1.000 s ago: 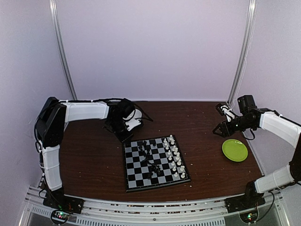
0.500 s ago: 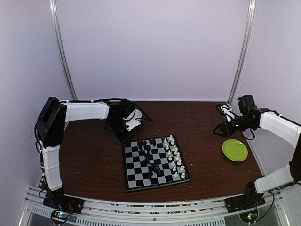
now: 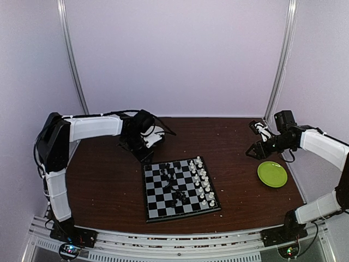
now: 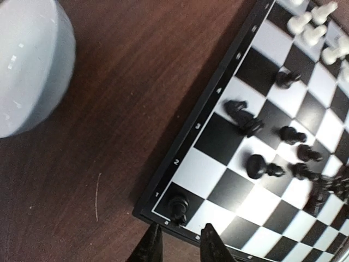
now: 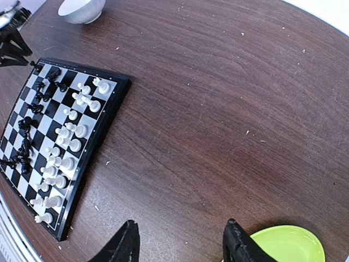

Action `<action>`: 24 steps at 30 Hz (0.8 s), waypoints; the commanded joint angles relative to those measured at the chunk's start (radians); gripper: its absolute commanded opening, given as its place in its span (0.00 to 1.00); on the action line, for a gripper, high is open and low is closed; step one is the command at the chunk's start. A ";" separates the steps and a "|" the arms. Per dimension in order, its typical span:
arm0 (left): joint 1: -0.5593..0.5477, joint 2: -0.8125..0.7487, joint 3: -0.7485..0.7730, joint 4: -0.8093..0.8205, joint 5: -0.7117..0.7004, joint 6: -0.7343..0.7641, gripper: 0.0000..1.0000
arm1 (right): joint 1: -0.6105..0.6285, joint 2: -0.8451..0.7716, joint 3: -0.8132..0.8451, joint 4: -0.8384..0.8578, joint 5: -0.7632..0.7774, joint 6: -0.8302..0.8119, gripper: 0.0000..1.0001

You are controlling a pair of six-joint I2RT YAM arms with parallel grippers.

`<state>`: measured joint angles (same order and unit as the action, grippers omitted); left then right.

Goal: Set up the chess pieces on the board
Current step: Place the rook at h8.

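The board lies at the table's middle. White chess pieces stand in two files along its right side. Black chess pieces are scattered over its middle, some lying down. In the left wrist view one black piece stands on the board's corner square, just beyond my left gripper, whose jaws are slightly apart and empty. That gripper hovers at the board's far left corner. My right gripper is wide open and empty over bare table, far from the board.
A white bowl stands on the table behind the board's far left corner, also in the right wrist view. A green plate lies at the right, under my right arm. Small crumbs dot the brown table.
My left arm has lifted a little, its gripper still over the board's corner. The right arm has hardly moved.
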<state>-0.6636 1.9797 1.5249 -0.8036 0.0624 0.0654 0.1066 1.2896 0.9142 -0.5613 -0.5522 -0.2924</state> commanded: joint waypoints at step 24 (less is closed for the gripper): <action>-0.484 -0.220 -0.175 0.144 0.115 -0.121 0.29 | 0.011 -0.024 0.028 -0.014 0.002 -0.018 0.53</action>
<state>-1.1278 1.7470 1.3628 -0.6884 0.2104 -0.0185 0.1074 1.2915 0.9146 -0.5663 -0.5526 -0.2932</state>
